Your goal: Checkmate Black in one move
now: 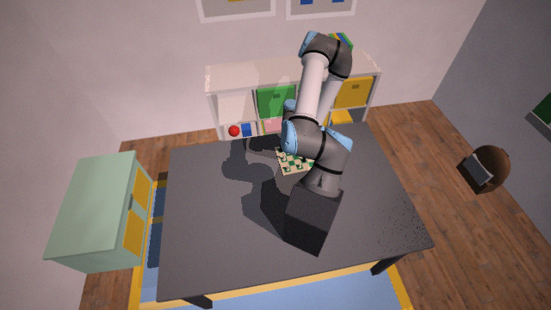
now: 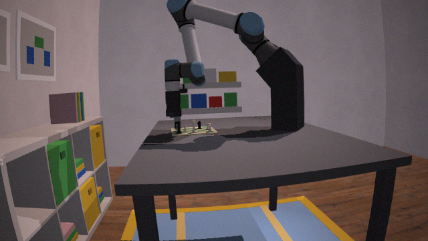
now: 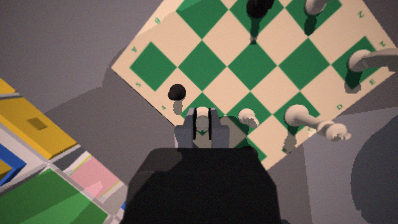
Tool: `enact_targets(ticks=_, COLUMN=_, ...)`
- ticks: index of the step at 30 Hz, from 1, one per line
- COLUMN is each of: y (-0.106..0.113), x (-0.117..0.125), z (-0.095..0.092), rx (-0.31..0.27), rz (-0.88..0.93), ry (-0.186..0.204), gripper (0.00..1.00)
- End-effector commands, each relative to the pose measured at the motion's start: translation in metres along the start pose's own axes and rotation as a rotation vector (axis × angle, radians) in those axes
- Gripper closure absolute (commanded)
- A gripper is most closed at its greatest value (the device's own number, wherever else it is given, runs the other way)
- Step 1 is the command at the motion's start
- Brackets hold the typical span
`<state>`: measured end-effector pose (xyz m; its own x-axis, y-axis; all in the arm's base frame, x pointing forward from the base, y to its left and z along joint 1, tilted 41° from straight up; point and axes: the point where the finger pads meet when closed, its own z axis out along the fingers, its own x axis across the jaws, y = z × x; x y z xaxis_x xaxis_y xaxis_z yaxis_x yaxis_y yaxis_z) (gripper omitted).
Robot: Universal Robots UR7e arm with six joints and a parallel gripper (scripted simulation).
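Down at the chessboard's [image 3: 170, 40] edge, a small white piece [image 3: 201, 120] shows pale and rounded. It sits pinched between the pincer's [image 3: 202, 125] narrow fingers, beside a black pawn [image 3: 177, 92].

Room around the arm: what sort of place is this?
Probably a home playroom or study: a cube shelf of coloured bins, framed pictures on the wall, wooden floor, and a chessboard on the table.

Arm [image 2: 214, 15] arched over, end effector [image 3: 202, 121] pointing down, clamped on something.
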<state>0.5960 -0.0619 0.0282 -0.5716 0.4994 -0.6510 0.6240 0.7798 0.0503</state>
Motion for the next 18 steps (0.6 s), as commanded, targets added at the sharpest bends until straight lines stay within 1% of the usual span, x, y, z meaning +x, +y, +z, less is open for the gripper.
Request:
enact_targets(ticks=1, y=0.0003, x=-0.0004, z=0.0010, rx=-0.001, rz=0.000, ry=-0.001, gripper=1.00)
enact_targets(ticks=18, y=0.0003, x=-0.0004, z=0.0027, rx=-0.001, rz=0.000, ry=-0.001, gripper=1.00)
